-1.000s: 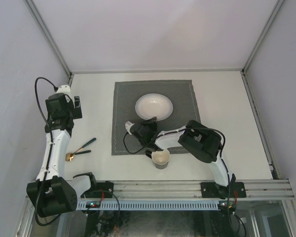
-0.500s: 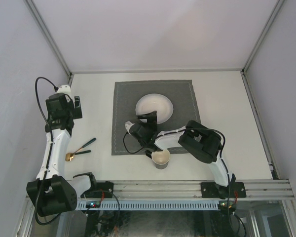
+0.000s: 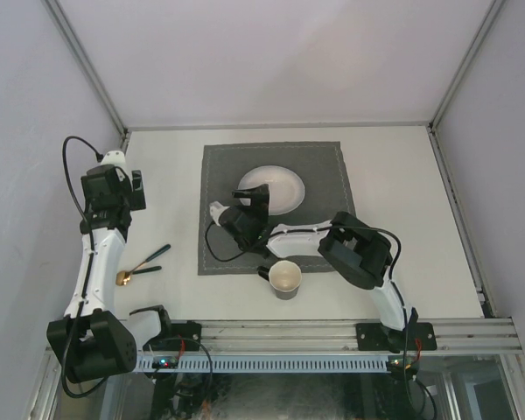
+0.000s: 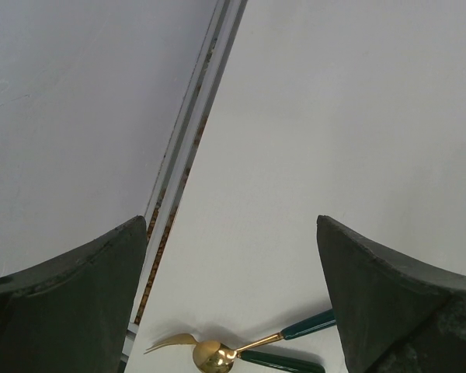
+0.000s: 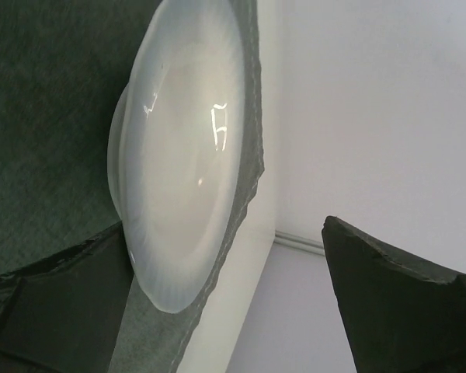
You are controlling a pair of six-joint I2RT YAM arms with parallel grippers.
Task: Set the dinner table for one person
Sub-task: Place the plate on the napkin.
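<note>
On the off-white dinner table point(image 3: 394, 192) a grey cloth mat point(image 3: 319, 232) carries a white plate point(image 3: 280, 184). My right gripper point(image 3: 255, 196) hovers open at the plate's near-left rim and holds nothing. The right wrist view shows the plate point(image 5: 182, 155) on the mat point(image 5: 46, 116), partly between the spread fingers point(image 5: 404, 295). A cup point(image 3: 285, 279) stands just off the mat's near edge. A gold spoon and fork with green handles point(image 3: 144, 262) lie at the left. My left gripper point(image 3: 114, 194) hangs open above the table's left edge, and the spoon point(image 4: 216, 357) and fork point(image 4: 169, 341) show below it.
Aluminium rails point(image 3: 101, 96) and pale walls close in the table on three sides. The rail point(image 4: 188, 148) runs right beside my left gripper. My right arm's elbow point(image 3: 360, 254) juts over the mat's near-right corner, next to the cup.
My right gripper has gone from shut to open and has shifted left and farther along the plate's near rim, uncovering the cup. The plate stays on the mat. The left arm has not moved.
</note>
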